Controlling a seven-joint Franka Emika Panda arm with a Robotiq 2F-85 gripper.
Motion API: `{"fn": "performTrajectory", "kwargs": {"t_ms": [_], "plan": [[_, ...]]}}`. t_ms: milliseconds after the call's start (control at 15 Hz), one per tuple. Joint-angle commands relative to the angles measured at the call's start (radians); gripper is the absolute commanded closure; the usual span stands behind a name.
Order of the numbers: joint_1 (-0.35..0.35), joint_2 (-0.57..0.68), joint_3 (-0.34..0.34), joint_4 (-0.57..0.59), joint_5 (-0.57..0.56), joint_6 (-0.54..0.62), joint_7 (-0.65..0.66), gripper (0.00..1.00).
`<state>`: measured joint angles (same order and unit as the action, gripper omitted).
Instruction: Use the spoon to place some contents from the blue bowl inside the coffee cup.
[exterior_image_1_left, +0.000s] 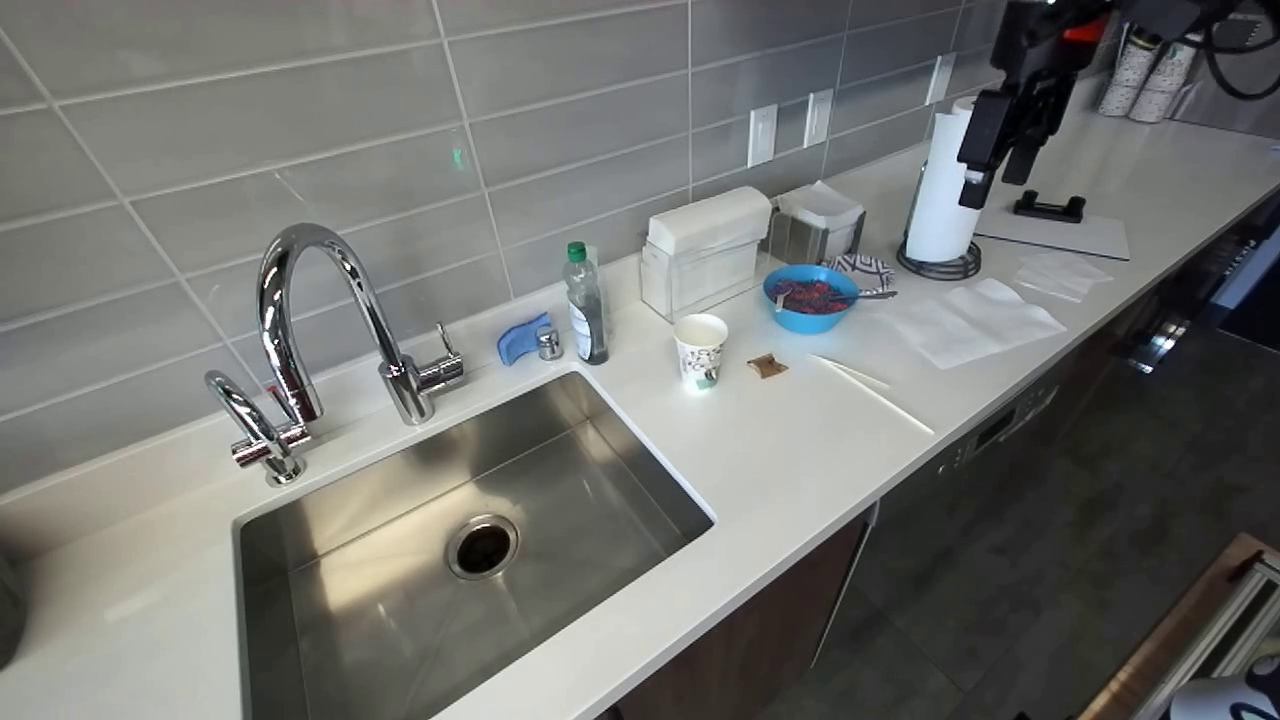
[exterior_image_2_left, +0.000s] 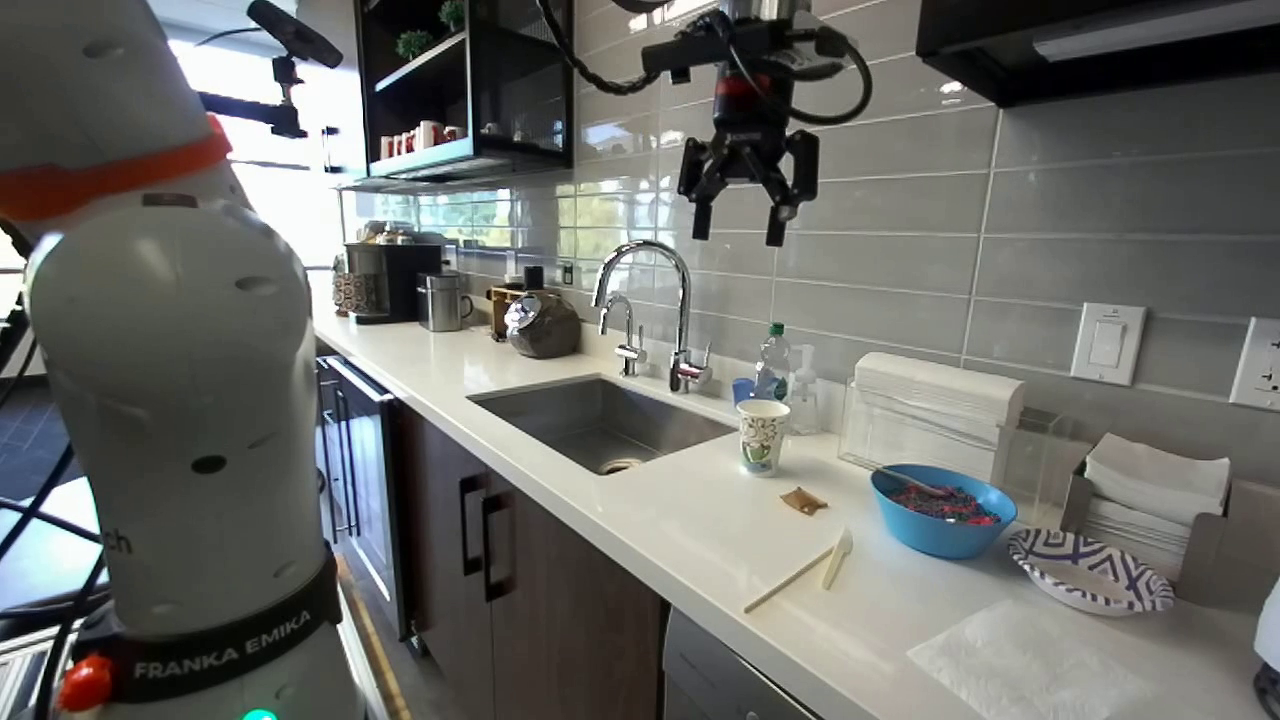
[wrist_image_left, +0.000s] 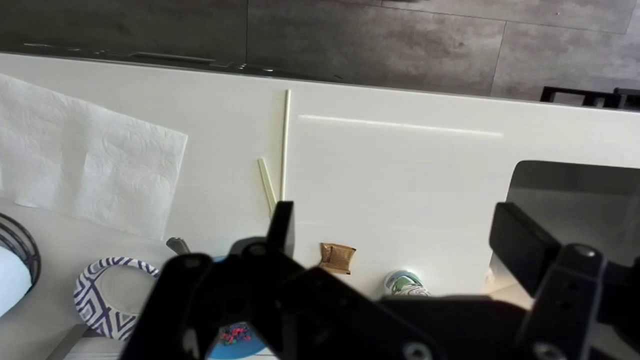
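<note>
The fingers (exterior_image_2_left: 776, 225) are spread wide, nothing gripped, high over the table (exterior_image_2_left: 680, 510)! The spoon (exterior_image_2_left: 912, 482) is rested in the bowl (exterior_image_2_left: 940, 542), among the bits (exterior_image_2_left: 955, 507); none are seen in the cup (exterior_image_2_left: 762, 437). Grasping, scooping, tipping: all, seemingly, to be done.

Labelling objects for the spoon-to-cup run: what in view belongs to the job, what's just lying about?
Job:
blue bowl
dark reddish bits inside it
spoon, handle out past the bowl's rim
coffee cup
gripper, open, holding nothing

Just lying about:
brown packet
pale sticks
patterned dish
paper sheet
green-capped bottle
blue sponge-like thing
</note>
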<state>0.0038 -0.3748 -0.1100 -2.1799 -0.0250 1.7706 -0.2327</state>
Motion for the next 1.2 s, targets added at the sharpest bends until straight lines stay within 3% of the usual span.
{"fn": "performTrajectory", "kwargs": {"t_ms": [0, 333, 400, 467, 867, 1133], "plan": [[-0.017, 0.105, -0.029, 0.026, 0.0, 0.081, -0.09, 0.0], [-0.032, 0.234, -0.031, 0.052, -0.042, 0.243, -0.213, 0.0], [-0.041, 0.268, -0.028, 0.086, -0.038, 0.172, -0.168, 0.0], [-0.038, 0.2, -0.021, 0.026, -0.025, 0.218, -0.176, 0.0], [-0.05, 0.265, -0.019, 0.071, -0.026, 0.206, -0.175, 0.0], [-0.061, 0.393, -0.029, 0.158, 0.031, 0.285, -0.178, 0.0]]}}
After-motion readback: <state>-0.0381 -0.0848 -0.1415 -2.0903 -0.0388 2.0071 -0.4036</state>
